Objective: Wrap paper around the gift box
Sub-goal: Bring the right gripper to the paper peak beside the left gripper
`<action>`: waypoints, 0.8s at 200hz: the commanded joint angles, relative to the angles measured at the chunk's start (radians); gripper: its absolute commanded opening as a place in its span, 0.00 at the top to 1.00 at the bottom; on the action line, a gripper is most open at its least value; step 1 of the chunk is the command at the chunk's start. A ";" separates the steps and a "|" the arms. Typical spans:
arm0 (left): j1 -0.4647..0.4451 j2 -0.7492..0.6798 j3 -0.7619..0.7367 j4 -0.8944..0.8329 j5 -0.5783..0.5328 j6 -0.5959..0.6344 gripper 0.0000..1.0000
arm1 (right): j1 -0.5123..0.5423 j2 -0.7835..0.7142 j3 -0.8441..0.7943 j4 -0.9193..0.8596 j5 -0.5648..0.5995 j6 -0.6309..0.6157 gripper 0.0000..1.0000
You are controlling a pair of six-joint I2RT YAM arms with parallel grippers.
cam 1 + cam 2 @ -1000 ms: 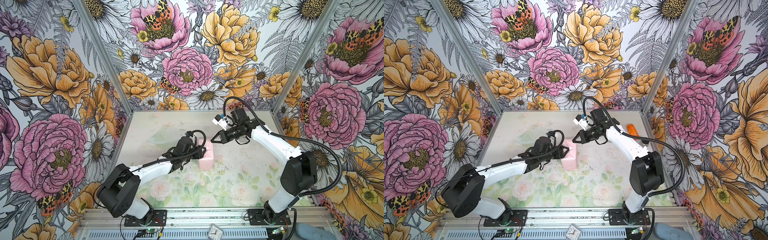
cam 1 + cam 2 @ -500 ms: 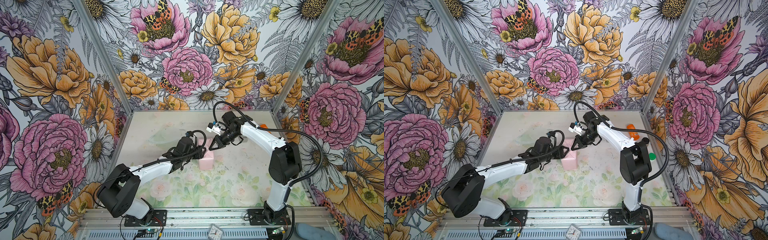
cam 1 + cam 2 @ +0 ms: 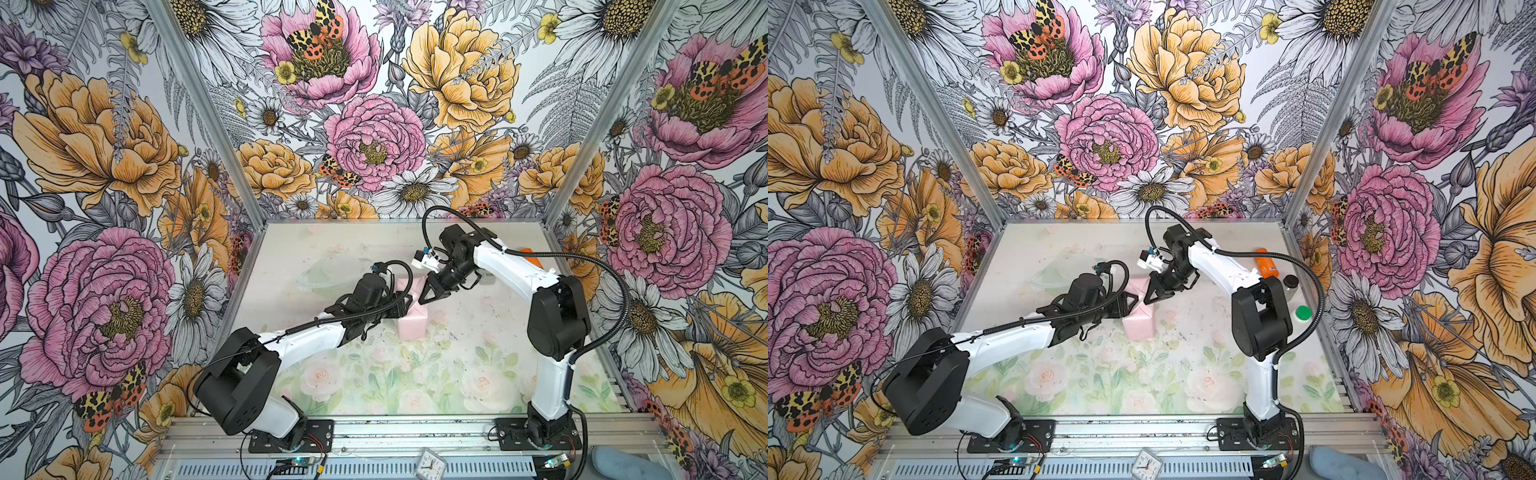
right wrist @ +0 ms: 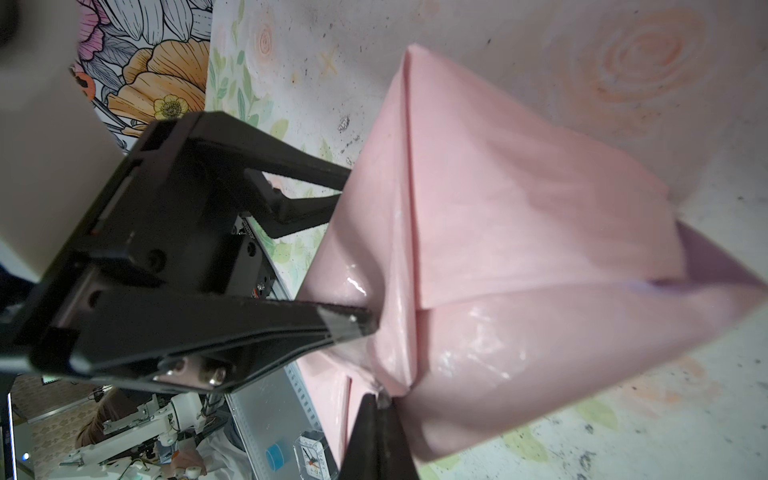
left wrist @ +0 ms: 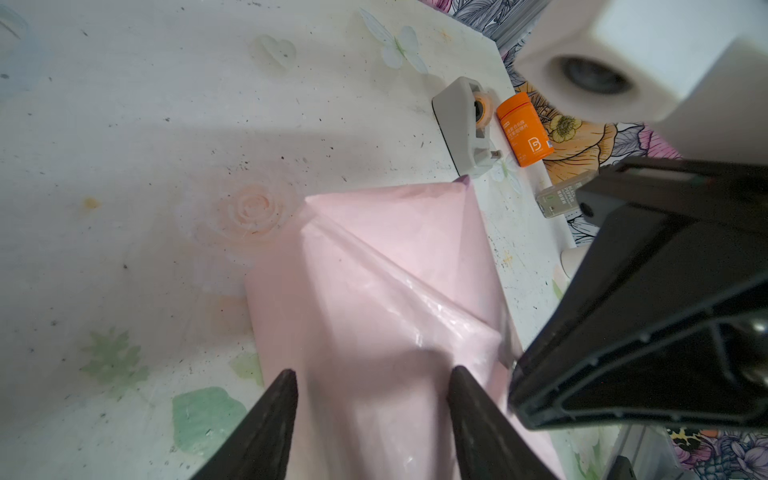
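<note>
The gift box is hidden inside the paper (image 3: 412,325) (image 3: 1139,326), which is folded round it pale pink side out, with shiny clear strips along the creases (image 5: 374,270). One lilac corner sticks out (image 4: 706,266). My left gripper (image 3: 406,302) (image 5: 372,374) reaches in from the left. Its jaws stand either side of the wrapped parcel, and one finger dents the paper. My right gripper (image 3: 422,301) (image 3: 1147,300) comes down from the back right. It is shut, and its tips (image 4: 376,399) press on a fold seam on top, where a small clear scrap shows.
A grey tape dispenser (image 5: 463,124) and an orange bottle (image 5: 524,129) (image 3: 1264,262) stand at the back right. A clear jar (image 3: 1289,284) and a green cap (image 3: 1303,312) sit by the right wall. A clear dish (image 3: 328,274) lies behind the left arm.
The right arm has swung in from the back right and come down until its shut gripper meets the top of the parcel. The left gripper and the parcel have stayed put.
</note>
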 commanded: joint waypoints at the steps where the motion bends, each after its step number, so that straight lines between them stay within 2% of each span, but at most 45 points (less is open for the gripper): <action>1: -0.007 -0.002 0.001 -0.081 -0.026 0.031 0.39 | -0.002 0.050 0.015 -0.014 0.056 0.027 1.00; 110: 0.011 -0.081 0.047 -0.105 -0.018 0.065 0.40 | -0.007 0.095 0.035 -0.062 0.107 0.071 1.00; 160: 0.002 -0.137 0.046 -0.040 0.053 0.117 0.41 | -0.008 0.093 0.034 -0.063 0.104 0.070 1.00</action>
